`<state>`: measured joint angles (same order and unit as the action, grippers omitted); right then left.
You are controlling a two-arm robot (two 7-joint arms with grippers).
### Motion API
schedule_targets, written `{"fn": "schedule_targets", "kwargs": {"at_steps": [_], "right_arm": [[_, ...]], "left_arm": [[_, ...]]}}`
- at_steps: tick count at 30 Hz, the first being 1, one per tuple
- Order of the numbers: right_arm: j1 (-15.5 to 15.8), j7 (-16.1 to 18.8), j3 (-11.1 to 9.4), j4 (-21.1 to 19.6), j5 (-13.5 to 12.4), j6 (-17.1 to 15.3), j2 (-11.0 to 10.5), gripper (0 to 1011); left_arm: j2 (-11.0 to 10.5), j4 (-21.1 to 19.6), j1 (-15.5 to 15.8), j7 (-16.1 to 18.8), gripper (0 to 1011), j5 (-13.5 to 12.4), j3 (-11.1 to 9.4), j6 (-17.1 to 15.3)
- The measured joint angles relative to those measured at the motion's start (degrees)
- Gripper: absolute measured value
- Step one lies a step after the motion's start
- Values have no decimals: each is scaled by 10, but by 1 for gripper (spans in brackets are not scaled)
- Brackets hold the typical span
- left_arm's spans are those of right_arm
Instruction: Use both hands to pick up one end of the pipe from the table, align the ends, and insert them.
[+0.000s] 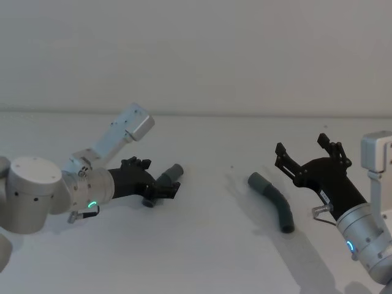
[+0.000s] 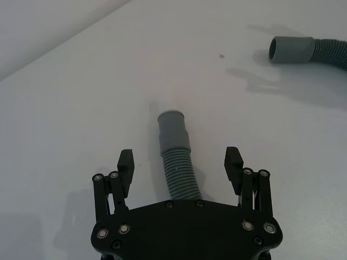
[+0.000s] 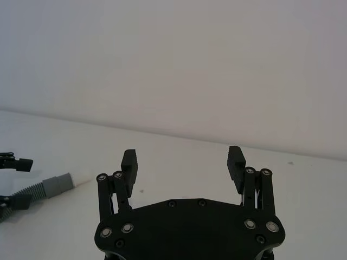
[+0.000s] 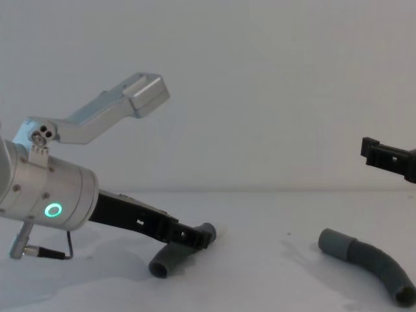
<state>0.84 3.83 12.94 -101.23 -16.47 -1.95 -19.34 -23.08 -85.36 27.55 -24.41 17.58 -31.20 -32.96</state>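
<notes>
Progress is at the very start: nothing is lifted, aligned or joined, so both grasps, the line-up and the insertion are all ahead of you.

On your left, the left tool sits low over the plain white counter, its silver wrist angled down and forward. Its black fingers are spread wide and straddle the short dark grey ribbed hose piece, one finger on each side with a gap to the ribs, so nothing is gripped yet. The hose appears to lie flat on the counter, and its smooth grey cuff pokes out past the fingertips toward the other piece.

Between the arms, and well apart from the short piece, the longer curved grey ribbed hose lies untouched. Its wider socket mouth faces the left side.

On your right, the right tool hangs above the counter beside the long hose, fingers spread and empty, tilted upward rather than at the hose.
</notes>
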Motion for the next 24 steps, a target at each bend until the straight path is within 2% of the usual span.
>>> {"fn": "schedule_targets", "kwargs": {"at_steps": [24], "right_arm": [[0, 0, 0, 0, 0, 0, 0, 1002]], "left_arm": [[22, 75, 51, -33, 1001, -35, -33, 9]]}}
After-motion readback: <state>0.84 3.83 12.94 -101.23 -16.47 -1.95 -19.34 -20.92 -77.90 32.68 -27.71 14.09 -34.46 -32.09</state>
